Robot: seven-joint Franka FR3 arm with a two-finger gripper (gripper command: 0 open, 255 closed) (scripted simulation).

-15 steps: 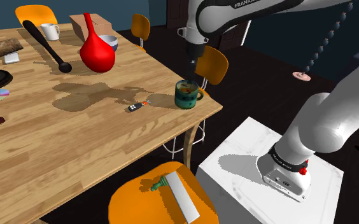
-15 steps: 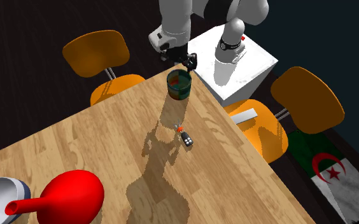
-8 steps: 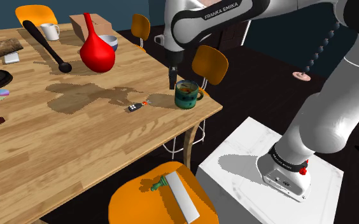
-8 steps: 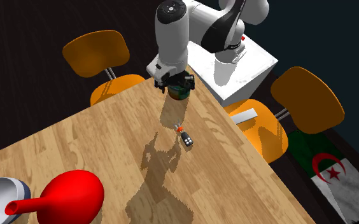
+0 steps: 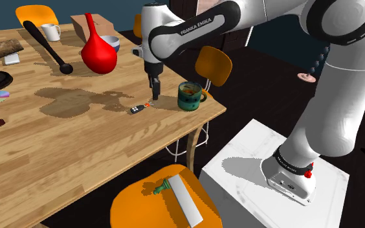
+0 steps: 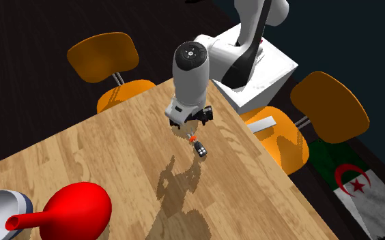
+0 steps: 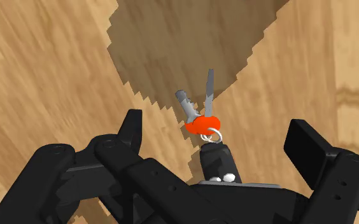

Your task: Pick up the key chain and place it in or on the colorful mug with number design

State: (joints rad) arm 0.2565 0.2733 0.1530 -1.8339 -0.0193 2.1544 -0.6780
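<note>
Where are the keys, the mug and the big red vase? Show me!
key chain [image 7: 202, 124]: wrist view, on its orange part by the ring.
mug [image 5: 189, 98]: shoulder view, on its outer side wall.
red vase [image 5: 99, 57]: shoulder view, on its round belly.

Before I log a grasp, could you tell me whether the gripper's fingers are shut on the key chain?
No: the wrist view shows the fingers standing apart, the key chain lying on the table between them.
</note>
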